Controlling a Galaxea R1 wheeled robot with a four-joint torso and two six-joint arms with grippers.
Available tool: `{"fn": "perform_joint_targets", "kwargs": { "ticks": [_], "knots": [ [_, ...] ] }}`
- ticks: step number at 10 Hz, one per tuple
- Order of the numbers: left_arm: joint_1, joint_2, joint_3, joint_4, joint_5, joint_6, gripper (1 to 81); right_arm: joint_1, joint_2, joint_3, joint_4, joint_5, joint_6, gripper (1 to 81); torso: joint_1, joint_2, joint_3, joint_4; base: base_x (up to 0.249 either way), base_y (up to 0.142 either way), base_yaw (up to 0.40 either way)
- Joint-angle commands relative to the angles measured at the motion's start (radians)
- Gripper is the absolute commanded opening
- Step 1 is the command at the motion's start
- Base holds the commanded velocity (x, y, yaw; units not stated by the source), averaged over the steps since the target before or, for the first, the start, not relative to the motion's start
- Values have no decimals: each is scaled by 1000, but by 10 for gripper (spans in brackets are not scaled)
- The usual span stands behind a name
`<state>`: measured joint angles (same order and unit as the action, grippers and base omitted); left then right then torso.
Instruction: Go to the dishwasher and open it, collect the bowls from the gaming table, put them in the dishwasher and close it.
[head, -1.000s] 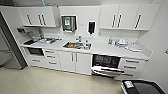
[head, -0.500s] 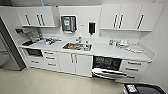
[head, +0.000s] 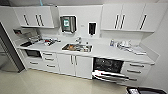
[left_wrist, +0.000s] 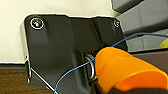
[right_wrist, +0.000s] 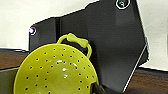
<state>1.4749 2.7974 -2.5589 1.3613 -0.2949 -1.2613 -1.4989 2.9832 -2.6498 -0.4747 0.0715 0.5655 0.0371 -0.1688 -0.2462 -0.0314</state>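
Head view: dishwasher (head: 108, 67) sits under the white counter (head: 105, 52), right of the steel sink (head: 77, 47). Its door is dropped open toward the camera, dark wire-rack interior showing, long axis along the cabinet run. Framing is slightly shifted versus half a second ago.

Left wrist: smooth orange bowl (left_wrist: 127, 71), rounded, close in; grip state can't tell.

Right wrist: lime-yellow perforated bowl (right_wrist: 56, 75) with loop handle; grip can't tell.

Dishwasher (head: 108, 68) under counter, door open, rack inside
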Motion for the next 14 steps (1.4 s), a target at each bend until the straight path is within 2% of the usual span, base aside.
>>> {"fn": "perform_joint_targets", "kwargs": {
  "ticks": [1, 9, 14],
  "knots": [
    [-34, -19, 3, 6, 19, -3, 10, 38, -2, 5, -10, -42, -1, 10, 0, 0, 0, 0, 123, 0, 0],
    [-34, -18, 5, 7, 19, -3, 10, 38, -1, 5, -10, -44, -3, 10, 0, 0, 0, 0, 123, -70, 0],
    [-34, -19, 5, 7, 19, -3, 10, 38, -2, 4, -9, -44, -3, 10, 0, 0, 0, 0, 123, 0, 0]
  ]
}}
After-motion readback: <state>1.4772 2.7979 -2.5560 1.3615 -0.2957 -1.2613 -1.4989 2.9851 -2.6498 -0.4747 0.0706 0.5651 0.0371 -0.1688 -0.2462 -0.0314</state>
